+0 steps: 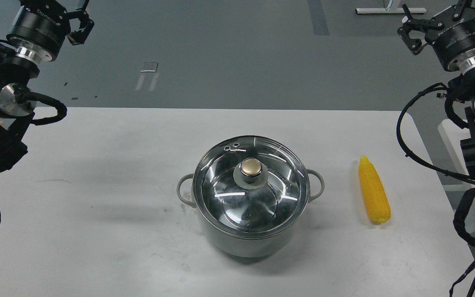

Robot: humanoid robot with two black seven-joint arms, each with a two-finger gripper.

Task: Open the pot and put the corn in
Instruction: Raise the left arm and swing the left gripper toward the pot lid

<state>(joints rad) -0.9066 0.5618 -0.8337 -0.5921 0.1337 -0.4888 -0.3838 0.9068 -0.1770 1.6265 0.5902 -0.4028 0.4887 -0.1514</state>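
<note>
You see the pot point(250, 239) at the table's point(97, 206) middle, glass lid point(250, 194) on it. The corn point(373, 190) lies well to its right. Left gripper point(81, 20) and right gripper point(417, 31) hold nothing; their fingers are parted. The lettering on the left wrist is unreadable.

Left gripper point(81, 18) fingertips cut off by top edge; jaws open. Right gripper point(439, 16) partly cropped at top, also open. Pot point(250, 239) interior blurred by lid point(250, 185) reflections.

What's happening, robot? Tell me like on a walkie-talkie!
Left gripper and right gripper raised, both open, holding nothing. Glass lid on pot. Corn on table, right of pot. Nothing in the way.
</note>
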